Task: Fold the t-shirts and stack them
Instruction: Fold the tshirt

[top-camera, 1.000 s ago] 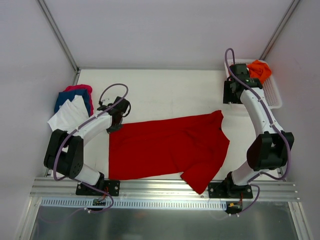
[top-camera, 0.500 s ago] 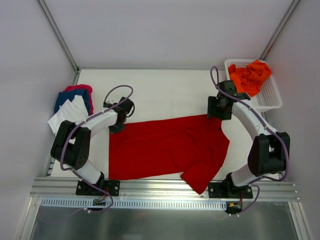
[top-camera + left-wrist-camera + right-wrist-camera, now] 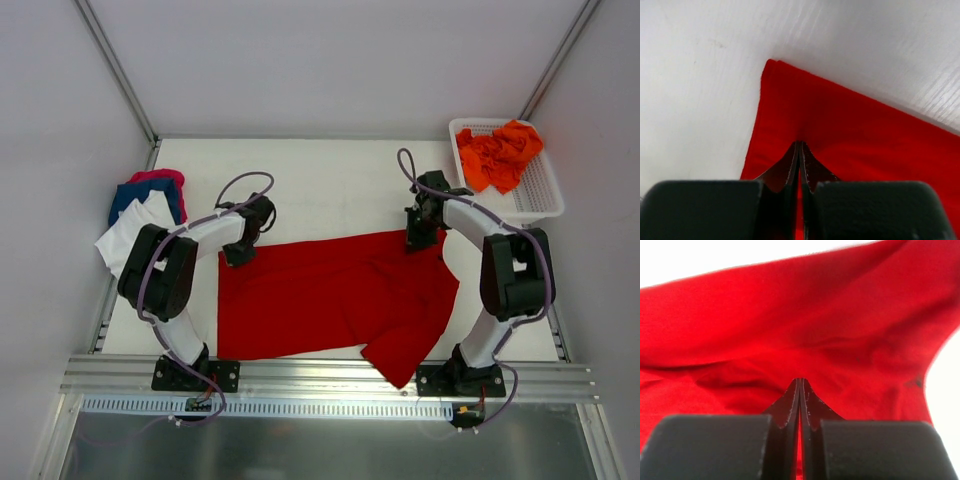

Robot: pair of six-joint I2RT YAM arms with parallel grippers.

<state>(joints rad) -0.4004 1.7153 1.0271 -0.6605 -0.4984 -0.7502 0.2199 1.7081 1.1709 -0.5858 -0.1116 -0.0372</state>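
Note:
A deep red t-shirt lies spread across the table's middle, its right part rumpled and hanging toward the near edge. My left gripper is down on its far left corner, jaws shut and empty with the red cloth just below the tips. At the shirt's far right edge my right gripper is also shut, and folds of the red cloth lie loose below its empty tips. Bright orange t-shirts lie bunched in the basket.
The white mesh basket stands at the far right corner. At the left edge, a white t-shirt lies over a blue one and a pink one. Grey walls close in three sides.
My right arm swung from the basket down to the red shirt's far right edge and its jaws shut there. The left gripper shifted slightly right at the shirt's far left corner.

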